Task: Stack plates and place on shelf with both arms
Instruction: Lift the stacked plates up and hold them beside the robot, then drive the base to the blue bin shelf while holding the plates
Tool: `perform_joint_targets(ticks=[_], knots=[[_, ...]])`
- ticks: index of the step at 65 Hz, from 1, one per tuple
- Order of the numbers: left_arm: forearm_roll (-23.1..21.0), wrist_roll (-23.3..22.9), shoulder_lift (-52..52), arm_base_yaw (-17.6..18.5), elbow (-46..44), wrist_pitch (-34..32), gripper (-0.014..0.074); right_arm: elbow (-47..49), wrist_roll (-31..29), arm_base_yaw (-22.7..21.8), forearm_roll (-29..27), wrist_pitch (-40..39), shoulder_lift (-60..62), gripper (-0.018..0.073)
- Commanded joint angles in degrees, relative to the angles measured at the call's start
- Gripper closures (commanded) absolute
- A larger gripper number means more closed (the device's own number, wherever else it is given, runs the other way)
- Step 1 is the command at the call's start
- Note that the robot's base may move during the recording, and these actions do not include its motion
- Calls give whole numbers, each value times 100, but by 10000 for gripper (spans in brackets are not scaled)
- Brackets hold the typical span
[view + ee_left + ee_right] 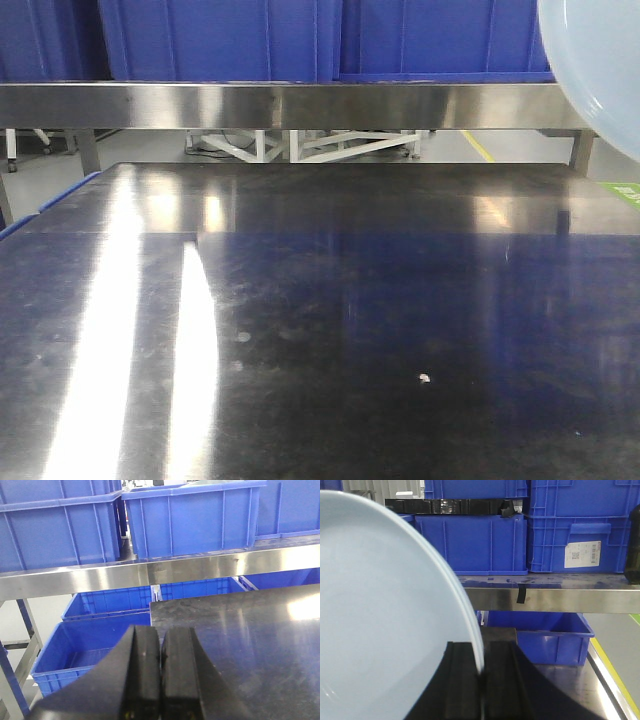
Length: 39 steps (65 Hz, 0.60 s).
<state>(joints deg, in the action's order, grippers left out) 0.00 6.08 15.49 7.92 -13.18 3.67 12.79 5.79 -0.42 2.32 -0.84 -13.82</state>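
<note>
Front view, plate: only an arc of the pale plate [600, 70] shows in the upper right corner, raised in front of the steel shelf [300, 105]
Front view, table: the steel table [320, 350] fills the lower frame, and no second plate is seen on it
Front view, shelf: blue crates [220, 40] stand along the top of the frame
Left wrist view, pincer: the left gripper [161, 640] has its two fingers pressed together with nothing between them, low in the centre of the frame, above the left edge of the table
Right wrist view, pincer: the right gripper [482, 667] is clamped on the rim of the plate, which fills the left half of the frame, tilted
Right wrist view, plate: one plate is held, not a stack of two
Step in hand: I judge it to be the carry toward the shelf, by the right arm alone
Next move: the left fingers probably must part and take the opposite rim, then both arms level the plate and find a free place between the crates
</note>
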Motion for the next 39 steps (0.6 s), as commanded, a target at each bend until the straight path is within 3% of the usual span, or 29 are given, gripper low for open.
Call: perform_joint_targets(ticks=[1, 39], knots=[[-43, -36, 25, -3, -175, -470, 514, 183, -15, -17, 37, -583, -20, 503], [-43, -36, 25, -3, -175, -470, 514, 183, -15, -17, 37, -583, -20, 503]])
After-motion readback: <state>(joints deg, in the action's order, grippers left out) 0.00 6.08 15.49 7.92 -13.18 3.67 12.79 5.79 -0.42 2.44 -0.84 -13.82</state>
